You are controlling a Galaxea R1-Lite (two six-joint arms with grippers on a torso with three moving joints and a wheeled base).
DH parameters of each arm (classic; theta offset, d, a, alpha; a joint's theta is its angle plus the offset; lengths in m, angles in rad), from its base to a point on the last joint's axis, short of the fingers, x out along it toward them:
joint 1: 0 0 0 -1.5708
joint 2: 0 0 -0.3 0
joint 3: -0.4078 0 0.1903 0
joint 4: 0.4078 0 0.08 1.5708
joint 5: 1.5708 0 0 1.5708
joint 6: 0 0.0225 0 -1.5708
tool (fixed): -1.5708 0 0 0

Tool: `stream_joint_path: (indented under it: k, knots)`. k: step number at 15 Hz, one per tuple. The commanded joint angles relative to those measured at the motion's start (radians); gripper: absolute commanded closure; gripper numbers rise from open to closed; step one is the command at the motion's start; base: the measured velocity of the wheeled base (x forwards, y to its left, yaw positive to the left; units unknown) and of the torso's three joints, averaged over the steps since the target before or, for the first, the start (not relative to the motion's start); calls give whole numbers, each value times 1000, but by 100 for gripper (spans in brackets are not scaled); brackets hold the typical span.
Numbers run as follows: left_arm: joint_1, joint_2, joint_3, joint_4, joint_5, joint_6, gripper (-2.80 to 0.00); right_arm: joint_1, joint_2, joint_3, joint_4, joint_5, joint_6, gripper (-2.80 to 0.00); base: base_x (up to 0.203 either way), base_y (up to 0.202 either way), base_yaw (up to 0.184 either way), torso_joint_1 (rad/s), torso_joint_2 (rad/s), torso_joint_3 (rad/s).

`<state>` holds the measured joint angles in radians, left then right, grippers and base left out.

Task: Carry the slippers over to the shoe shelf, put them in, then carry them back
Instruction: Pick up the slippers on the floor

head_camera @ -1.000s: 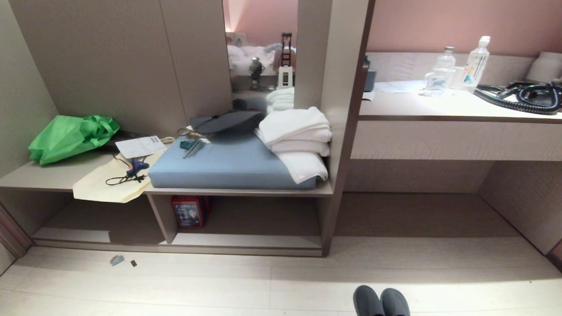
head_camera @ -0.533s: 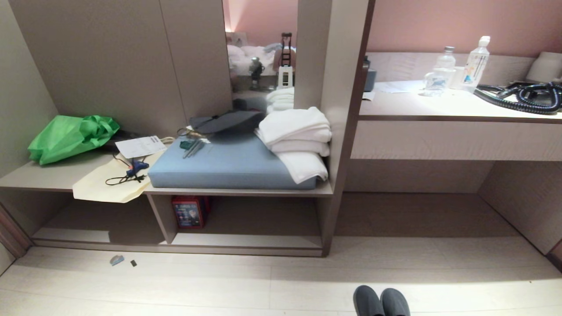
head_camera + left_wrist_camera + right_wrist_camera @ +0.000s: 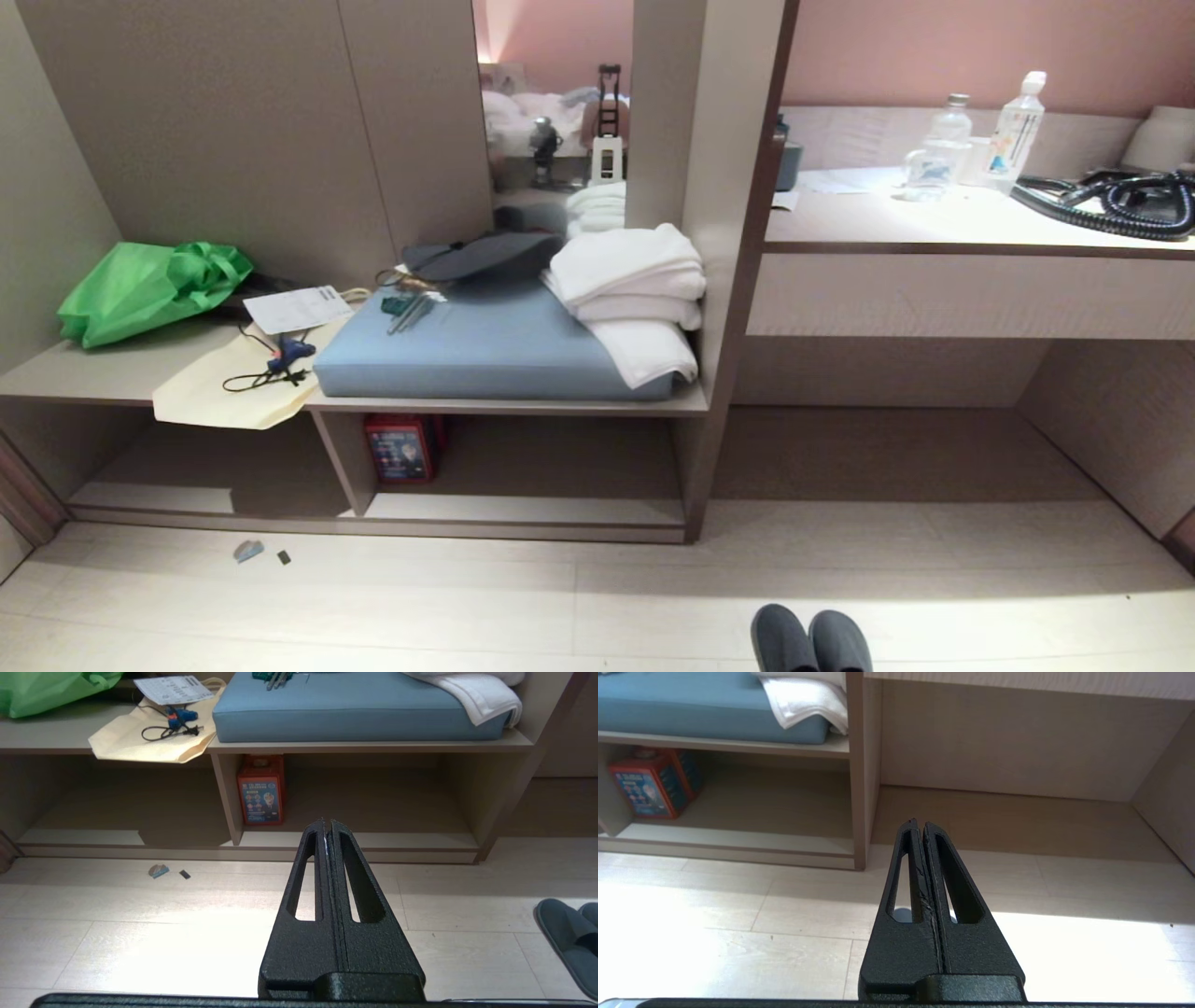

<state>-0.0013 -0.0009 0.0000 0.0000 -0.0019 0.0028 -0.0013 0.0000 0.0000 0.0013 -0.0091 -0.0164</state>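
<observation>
Slippers (image 3: 810, 640): two, dark grey, side by side on the floor, well apart from the shoe shelf (image 3: 523, 509). Left claw (image 3: 327, 823) and right claw (image 3: 919, 823) were each pressed together, empty.

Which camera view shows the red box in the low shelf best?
The left wrist view: the red box faces it whole, beside the divider. The right wrist view shows it whole too, but near the edge; the head view shows it shadowed.

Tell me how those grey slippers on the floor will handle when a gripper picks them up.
The slippers look thin and flat-soled, so probably light and floppy, sagging if pinched at one edge. The fabric surface likely grips well. Lying side by side and touching, pushing one would probably shift both.
</observation>
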Motion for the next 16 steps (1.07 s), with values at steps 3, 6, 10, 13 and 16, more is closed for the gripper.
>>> stream_joint_path:
  k: [3,6,10,13,16]
  knots:
    - [0,1,0,-2,0,0,0,0,0,0,0,0,0,0,0,0,0,1,4,-167]
    - [0,1,0,-2,0,0,0,0,0,0,0,1,0,0,0,0,0,3,5,-193]
    - [0,1,0,-2,0,0,0,0,-2,0,0,0,4,0,0,0,0,2,0,-195]
    - [0,1,0,-2,0,0,0,0,0,0,0,0,1,0,0,0,0,3,-1,-193]
    - [0,1,0,-2,0,0,0,1,0,-2,0,0,11,0,0,0,0,0,2,-198]
